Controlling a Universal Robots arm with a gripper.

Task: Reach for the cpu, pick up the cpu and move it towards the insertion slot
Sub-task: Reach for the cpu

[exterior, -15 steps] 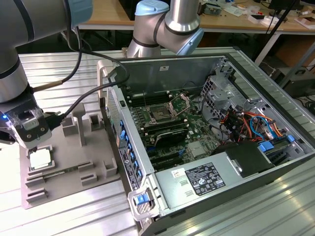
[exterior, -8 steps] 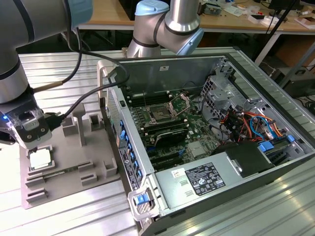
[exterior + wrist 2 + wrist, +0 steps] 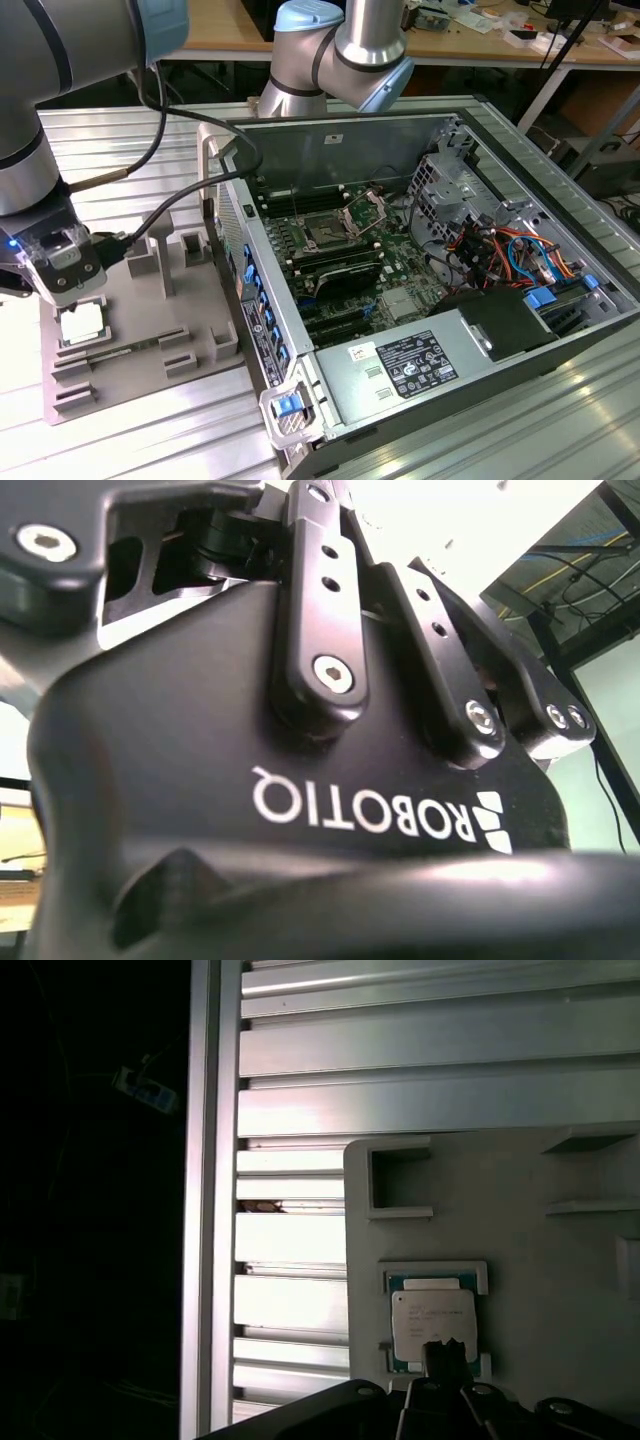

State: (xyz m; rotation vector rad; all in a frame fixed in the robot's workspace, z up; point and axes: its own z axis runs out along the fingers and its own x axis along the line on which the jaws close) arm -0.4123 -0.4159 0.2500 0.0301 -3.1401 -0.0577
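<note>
The cpu [image 3: 81,322] is a small pale square chip lying in a grey square frame on the grey fixture plate [image 3: 130,345] at the exterior view's left. My gripper [image 3: 72,290] hangs just above it, close to the chip's far edge. In the first wrist view the cpu [image 3: 432,1320] lies flat in its frame, and a dark part of the gripper [image 3: 447,1360] overlaps its near edge. The insertion slot [image 3: 325,233] is the dark square socket on the motherboard, its shiny retention frame [image 3: 366,210] hinged up. The gripper's black housing [image 3: 300,780] is seen close up in the second wrist view.
The opened computer case [image 3: 480,120] lies on a ribbed metal table [image 3: 120,135], to the exterior view's right of the fixture plate. Grey posts and frames [image 3: 165,265] rise from the plate. A power supply [image 3: 420,360] and cable bundles [image 3: 500,245] crowd the case's near and right sides.
</note>
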